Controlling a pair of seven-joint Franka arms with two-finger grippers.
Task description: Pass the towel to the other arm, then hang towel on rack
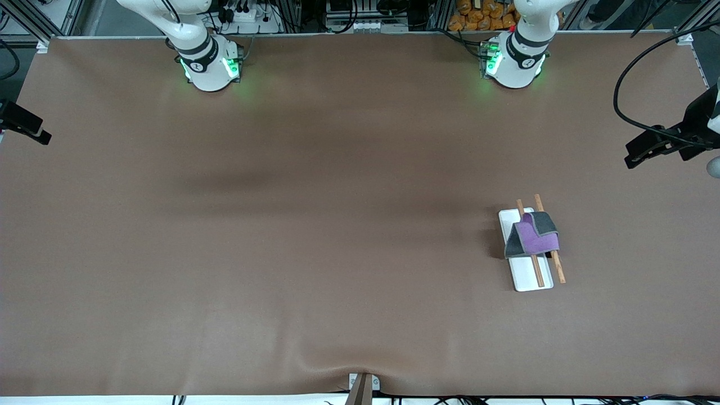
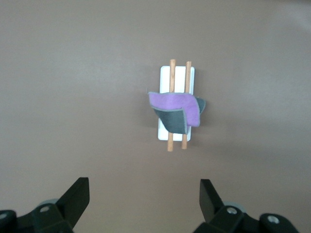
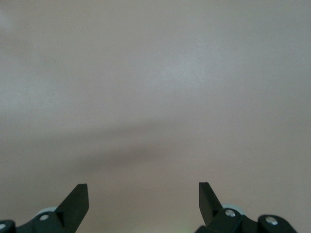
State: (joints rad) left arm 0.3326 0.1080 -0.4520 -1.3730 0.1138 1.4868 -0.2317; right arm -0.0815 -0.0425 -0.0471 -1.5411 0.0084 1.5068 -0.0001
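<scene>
Front view: a brown table [image 1: 281,225] stretches between two white arm bases at its top edge, the right arm waiting, the left moving slowly. Toward the left arm's end sits the rack [image 1: 526,275], a white tray with two wooden rods, the towel [image 1: 531,235] draped over them, purple side up, grey edges showing. Right gripper [image 3: 143,199] hangs over bare tabletop, fingers spread and empty. Left gripper [image 2: 145,199] hangs above the table with rack [image 2: 177,77] and towel [image 2: 176,108] in sight, fingers spread, holding nothing.
</scene>
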